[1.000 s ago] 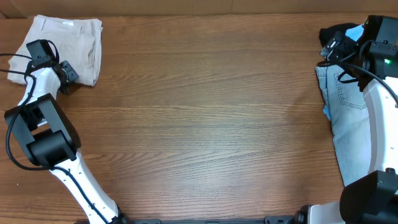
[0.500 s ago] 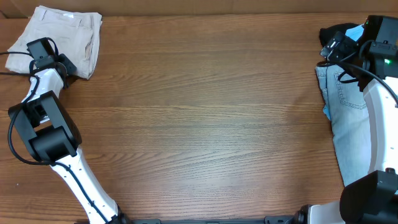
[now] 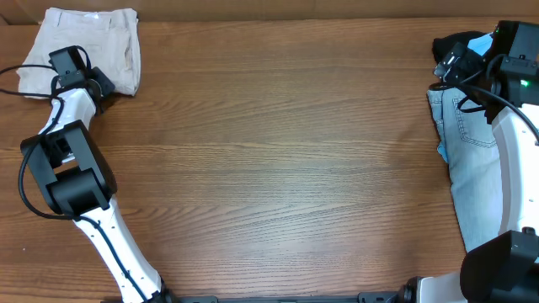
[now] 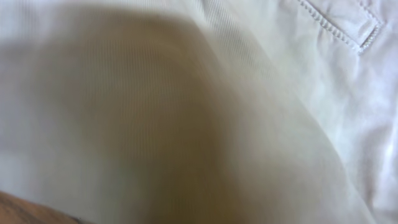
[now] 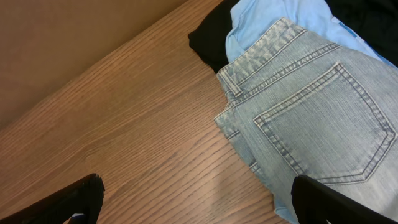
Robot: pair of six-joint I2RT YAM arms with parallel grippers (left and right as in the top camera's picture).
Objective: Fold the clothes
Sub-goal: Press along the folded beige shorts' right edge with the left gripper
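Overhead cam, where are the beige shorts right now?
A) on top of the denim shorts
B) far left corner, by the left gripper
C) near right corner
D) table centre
B: the beige shorts lie at the far left corner of the table, with the left gripper at their edge; the denim shorts are on the opposite side.

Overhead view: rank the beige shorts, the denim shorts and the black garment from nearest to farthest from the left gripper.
1. beige shorts: back-left corner, with the left gripper at their edge.
2. black garment and denim shorts: both at the far right edge, across the whole table. These two are too close to call.
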